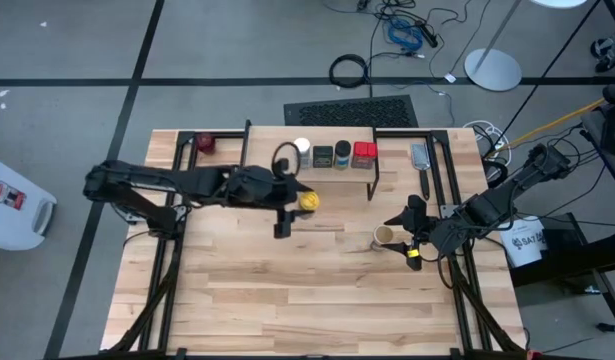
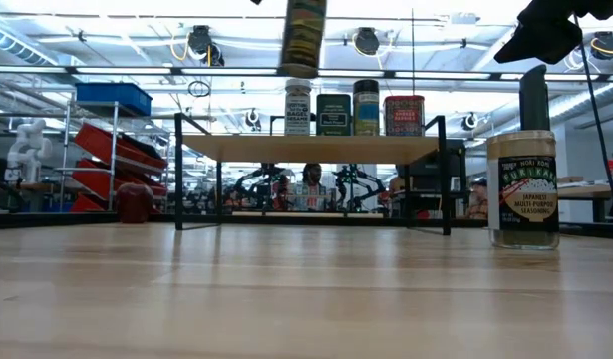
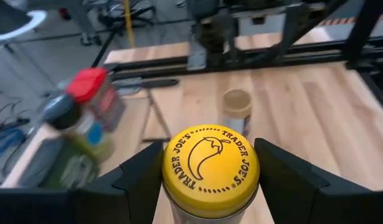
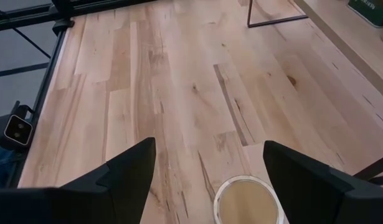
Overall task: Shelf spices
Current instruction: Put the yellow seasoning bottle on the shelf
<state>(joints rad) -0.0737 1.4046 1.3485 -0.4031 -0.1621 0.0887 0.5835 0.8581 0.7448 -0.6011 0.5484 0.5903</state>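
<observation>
Left gripper point(image 3: 210, 180) clamps the round yellow-lidded jar point(image 3: 210, 169); right gripper point(image 4: 207, 177) spread wide over wood-grain tabletop point(image 4: 172, 87).

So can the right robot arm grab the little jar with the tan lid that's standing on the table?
Probably yes. The right gripper is open, right beside the tan-lidded glass jar, with only bare wooden tabletop around it. The left gripper, holding the yellow-lidded jar, is off by the wooden shelf.

Yellow lid point(image 3: 210, 163) — "TRADER JOE'S"; tan-topped jar point(image 2: 523, 189) — "JAPANESE MULTI-PURPOSE SEASONING".
</observation>
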